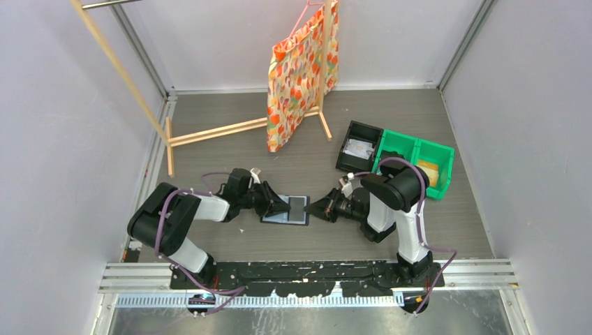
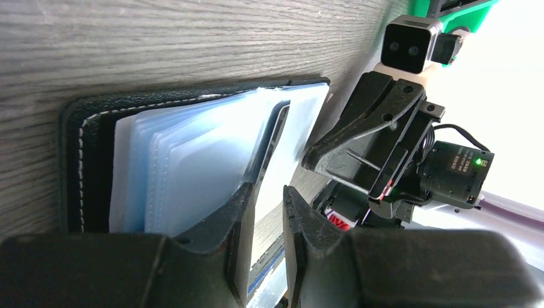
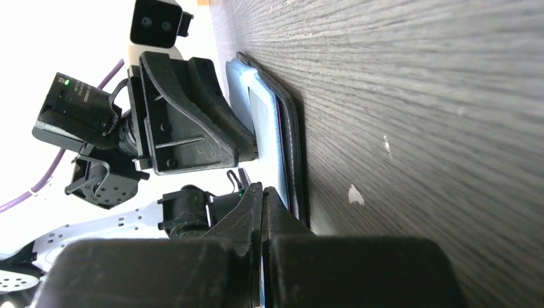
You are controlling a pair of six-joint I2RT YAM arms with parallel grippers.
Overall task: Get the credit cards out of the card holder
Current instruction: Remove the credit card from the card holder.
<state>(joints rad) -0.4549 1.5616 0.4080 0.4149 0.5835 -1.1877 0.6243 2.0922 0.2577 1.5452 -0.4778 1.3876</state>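
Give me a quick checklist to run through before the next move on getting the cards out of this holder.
1. Card holder lying open on the table: ok.
2. Right gripper shut at the holder's edge: ok.
3. Credit card pinched in the right gripper: cannot tell.
4. Left gripper parted at the clear sleeves: ok.
5. Grippers apart from each other: ok.
6. Any credit card out on the table: not ok, none seen.
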